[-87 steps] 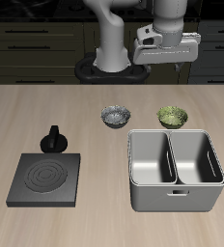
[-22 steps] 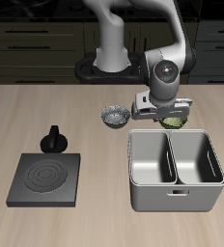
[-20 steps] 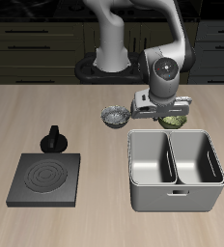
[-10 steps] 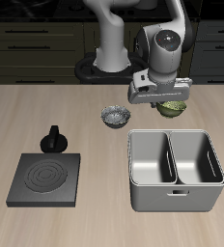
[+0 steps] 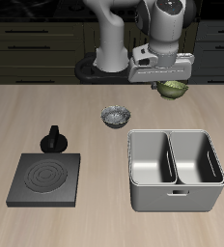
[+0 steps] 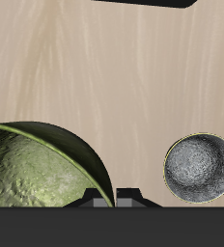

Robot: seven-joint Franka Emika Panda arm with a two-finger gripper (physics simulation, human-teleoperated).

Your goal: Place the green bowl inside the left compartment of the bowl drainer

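While the small round olive-green bowl [image 5: 173,90] hangs off the tabletop [image 5: 46,106], pinched at its rim by the hand [image 5: 168,85], it looks stiff, light and slick, so the thin-wall rim grip could slip on the way to the grey metal two-well bowl drainer [image 5: 176,198].

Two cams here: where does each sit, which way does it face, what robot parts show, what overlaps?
Exterior view: high, in front of the table, facing the arm; shows the arm, the pincer holding the green bowl in the air, the bowl drainer, and the burner plate.
Wrist view: on the pincer, looking down at the table; only a dark edge of the pincer body and its two fingers show.
Shared: the green bowl and the grey patterned bowl.
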